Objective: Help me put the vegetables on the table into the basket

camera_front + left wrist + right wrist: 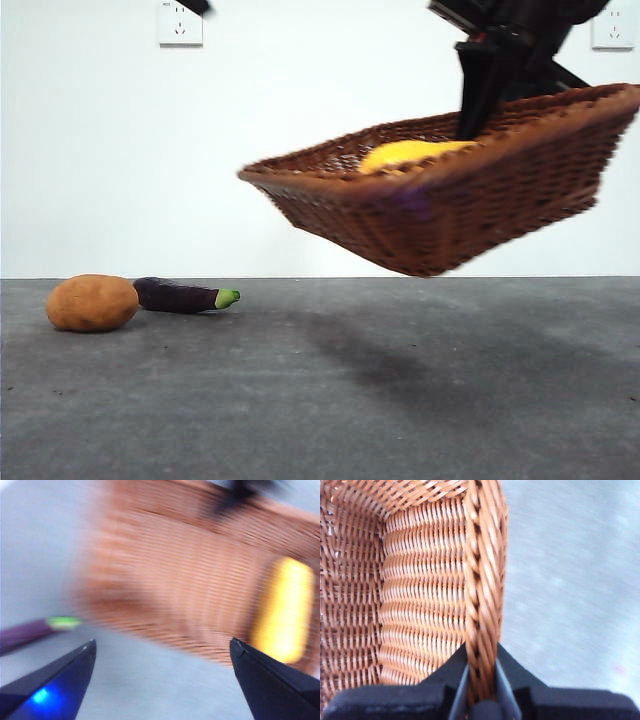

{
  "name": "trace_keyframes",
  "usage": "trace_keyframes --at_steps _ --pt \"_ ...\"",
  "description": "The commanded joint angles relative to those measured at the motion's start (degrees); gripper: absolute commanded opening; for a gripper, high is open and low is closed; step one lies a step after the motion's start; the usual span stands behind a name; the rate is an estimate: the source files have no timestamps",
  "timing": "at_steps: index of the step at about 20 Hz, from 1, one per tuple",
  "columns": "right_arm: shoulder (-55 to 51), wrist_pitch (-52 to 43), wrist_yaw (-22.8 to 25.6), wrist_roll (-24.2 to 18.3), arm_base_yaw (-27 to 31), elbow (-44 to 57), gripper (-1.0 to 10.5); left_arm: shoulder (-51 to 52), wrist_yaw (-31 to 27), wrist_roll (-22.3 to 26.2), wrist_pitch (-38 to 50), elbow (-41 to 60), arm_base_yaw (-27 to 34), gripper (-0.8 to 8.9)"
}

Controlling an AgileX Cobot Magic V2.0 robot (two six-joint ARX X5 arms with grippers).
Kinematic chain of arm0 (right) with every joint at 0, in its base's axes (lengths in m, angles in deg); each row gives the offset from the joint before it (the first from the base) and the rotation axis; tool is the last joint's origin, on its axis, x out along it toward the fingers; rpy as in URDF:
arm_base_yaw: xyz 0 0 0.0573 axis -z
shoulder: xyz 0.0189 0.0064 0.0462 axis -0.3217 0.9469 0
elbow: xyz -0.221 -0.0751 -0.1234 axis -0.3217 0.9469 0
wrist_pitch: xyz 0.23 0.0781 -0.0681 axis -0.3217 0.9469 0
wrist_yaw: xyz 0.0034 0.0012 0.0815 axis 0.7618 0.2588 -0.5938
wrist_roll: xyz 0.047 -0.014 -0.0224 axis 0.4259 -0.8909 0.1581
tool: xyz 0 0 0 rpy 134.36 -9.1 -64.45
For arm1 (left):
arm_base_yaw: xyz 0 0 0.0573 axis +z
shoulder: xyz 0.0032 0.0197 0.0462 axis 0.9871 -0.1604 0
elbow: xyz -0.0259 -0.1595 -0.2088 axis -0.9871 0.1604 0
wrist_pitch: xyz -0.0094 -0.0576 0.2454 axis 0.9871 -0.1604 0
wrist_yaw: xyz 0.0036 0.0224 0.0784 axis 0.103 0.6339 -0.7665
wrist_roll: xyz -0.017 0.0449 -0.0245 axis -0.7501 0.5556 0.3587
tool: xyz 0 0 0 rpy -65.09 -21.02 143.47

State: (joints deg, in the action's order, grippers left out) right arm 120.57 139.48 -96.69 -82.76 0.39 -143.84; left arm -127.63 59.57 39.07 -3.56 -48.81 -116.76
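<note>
The wicker basket point(450, 200) hangs tilted in the air above the table point(400, 400), its left end lower. The yellow squash point(410, 153) lies inside it. My right gripper point(478, 125) comes from the top right and is shut on the basket's braided rim point(482, 605). The potato point(92, 302) and the purple eggplant point(185, 296) lie on the table at the left, touching or nearly so. My left gripper point(162, 652) is open and empty, above the table near the basket point(190, 580); the eggplant's green tip point(62, 623) and the squash point(285, 610) show there, blurred.
A white wall with two sockets point(180, 22) stands behind the table. The basket's shadow point(400, 350) falls on the table's middle. A black arm tip point(195, 5) shows at the top left.
</note>
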Motion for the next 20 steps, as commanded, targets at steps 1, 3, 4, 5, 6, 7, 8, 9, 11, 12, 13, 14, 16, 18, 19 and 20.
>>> trace_keyframes --at_steps 1,3,4,5,6,7,8,9,11,12,13,14,16,18,19,20 --pt "0.0 0.6 -2.6 -2.2 1.0 0.0 -0.1 1.1 -0.6 8.8 -2.1 -0.7 6.1 4.54" --pt "-0.3 0.9 -6.3 -3.9 2.4 0.0 -0.1 0.8 -0.6 23.2 -6.7 -0.7 13.4 4.55" --pt "-0.6 0.8 -7.7 -4.6 2.7 -0.1 -0.1 0.2 -0.5 25.9 -6.7 -0.7 16.7 4.55" --pt "-1.2 0.5 -8.5 -4.9 2.9 -0.1 -0.1 -0.8 -0.1 27.0 -5.7 -0.7 19.6 4.55" --pt "-1.7 -0.2 -9.0 -5.0 3.3 -0.1 -0.1 -1.9 -0.1 27.9 -4.8 -0.7 22.2 4.55" --pt "-2.3 -0.6 -9.4 -5.4 3.7 -0.1 -0.1 -3.3 0.0 29.3 -4.5 -0.7 24.4 4.55" --pt "-2.9 -1.3 -10.3 -5.4 4.3 -0.1 -0.1 -5.2 1.7 29.9 -4.3 -0.7 26.4 4.60" --pt "-3.4 -2.1 -11.8 -5.9 5.0 -0.1 -0.1 -7.4 5.2 30.0 -4.1 -0.7 28.1 4.69" --pt "-4.2 -3.1 -15.1 -6.4 6.6 -0.1 -0.1 -12.7 7.0 30.1 -3.5 -0.7 29.9 4.69" --pt "-4.5 -3.1 -16.0 -7.0 7.4 -0.1 -0.1 -15.3 7.0 30.1 -2.8 -0.7 30.3 4.69" --pt "-4.5 -3.0 -16.4 -7.5 8.2 -0.1 -0.1 -17.7 7.0 29.9 -1.5 -0.7 30.9 4.69" --pt "-4.5 -2.9 -16.5 -7.8 8.9 -0.1 -0.1 -20.0 7.0 28.1 0.2 -0.7 31.4 4.73" --pt "-4.5 -3.0 -16.5 -7.8 9.5 -0.1 -0.1 -23.9 7.0 20.7 3.2 -0.7 31.5 4.74" --pt "-4.5 -3.3 -16.5 -7.8 9.5 -0.1 -0.1 -26.5 3.0 0.1 3.8 -0.7 31.5 4.73" --pt "-4.5 -3.5 -16.5 -7.8 9.5 -0.1 -0.1 -27.2 2.9 -7.4 3.0 -0.7 31.5 4.73" --pt "-4.5 -3.6 -16.6 -7.8 9.4 -0.1 -0.1 -27.7 3.1 -12.8 3.0 -0.7 31.5 4.73"
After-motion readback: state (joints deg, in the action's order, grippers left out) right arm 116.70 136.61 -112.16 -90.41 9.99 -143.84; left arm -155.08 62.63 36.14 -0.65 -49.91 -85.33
